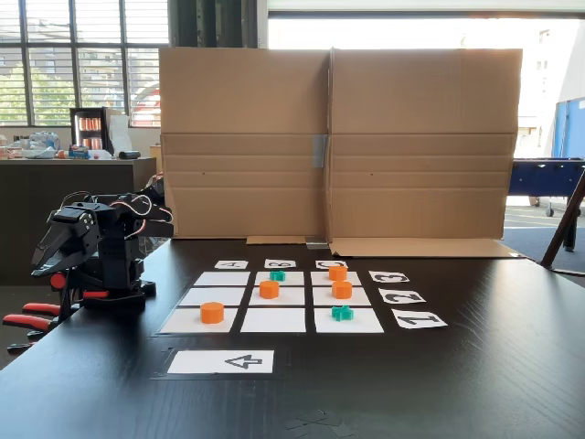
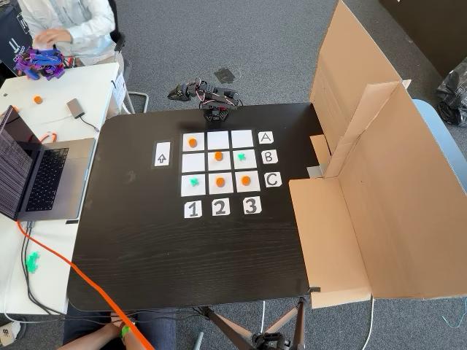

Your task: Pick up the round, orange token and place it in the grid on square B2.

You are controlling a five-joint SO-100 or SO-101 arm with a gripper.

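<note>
The white arrow sheet (image 1: 221, 361) lies before the grid (image 1: 218, 278), where one round, orange token (image 1: 269, 289) already sits on square B2 (image 1: 292, 297), well right of the folded arm's hand (image 1: 57, 249), whose opening I cannot tell, while another orange token (image 1: 212, 312) on A1 lies nearer it.

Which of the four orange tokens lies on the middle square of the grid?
The orange token on square B2, beside the teal cross; the other three lie on A1, C2 and C3.
</note>
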